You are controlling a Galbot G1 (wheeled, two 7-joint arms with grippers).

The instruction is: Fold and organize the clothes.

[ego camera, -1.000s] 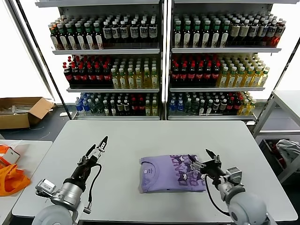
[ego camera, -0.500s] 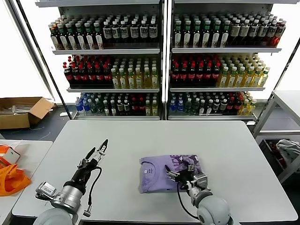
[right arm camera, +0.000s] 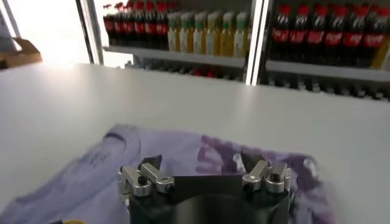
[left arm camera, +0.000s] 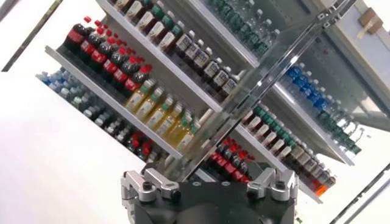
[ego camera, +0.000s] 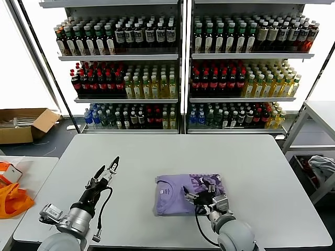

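Note:
A folded lavender-purple T-shirt (ego camera: 175, 194) lies on the grey table (ego camera: 157, 151), right of the middle. Its white neck label and dark print face up. My right gripper (ego camera: 199, 194) is open and low over the shirt's near edge, at the printed part. In the right wrist view the shirt (right arm camera: 122, 164) spreads just beyond the open gripper (right arm camera: 201, 163), whose fingers (right arm camera: 152, 164) hold nothing. My left gripper (ego camera: 107, 168) is open and empty, raised above the table to the left of the shirt. The left wrist view shows only the bottle shelves.
Shelves full of bottles (ego camera: 178, 68) stand behind the table. An orange bag (ego camera: 11, 198) lies on a side table at the left. A cardboard box (ego camera: 23, 123) sits on the floor. A pale cloth bundle (ego camera: 322, 166) lies under a table at the right.
My right gripper has swung left from the shirt's right edge to its near middle. The shirt's right edge has shifted slightly inward. My left gripper has lowered a little.

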